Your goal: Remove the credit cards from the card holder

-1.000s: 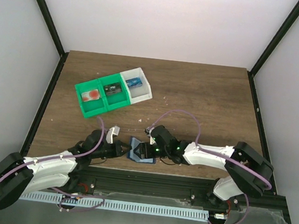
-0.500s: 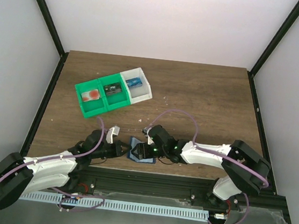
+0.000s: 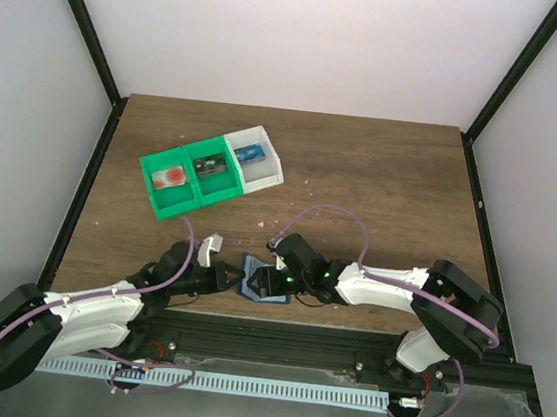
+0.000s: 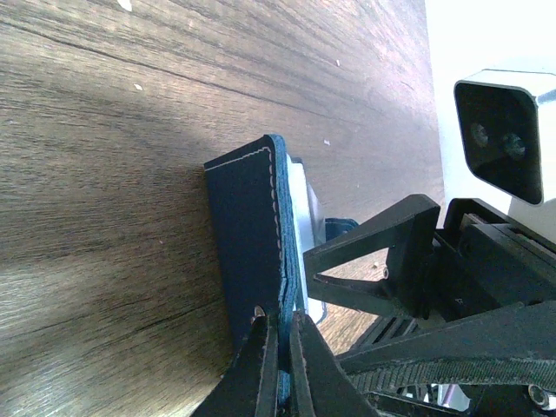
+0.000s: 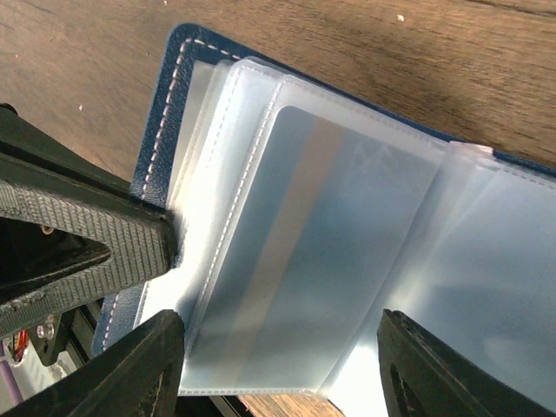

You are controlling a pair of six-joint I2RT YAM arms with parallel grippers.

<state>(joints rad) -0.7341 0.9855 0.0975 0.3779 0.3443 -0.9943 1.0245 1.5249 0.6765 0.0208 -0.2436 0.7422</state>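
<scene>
At right wrist only, sleeves [image 5: 330, 243] show — left pincer [image 4: 281, 334] pinches card holder [image 4: 243, 234], right pincer [image 5: 276, 334] seemingly gapes.

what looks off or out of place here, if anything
Nothing is spilled or damaged. The card holder lies open with its clear sleeves fanned unevenly. The left gripper pinches one cover edge, and the right gripper is open over a card inside a sleeve. The trays sit skewed to the edges of the table.

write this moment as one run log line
stage: card holder open | left pincer: shut on its cover | right pincer: open over clear sleeves | card: in sleeve, not yet out
</scene>
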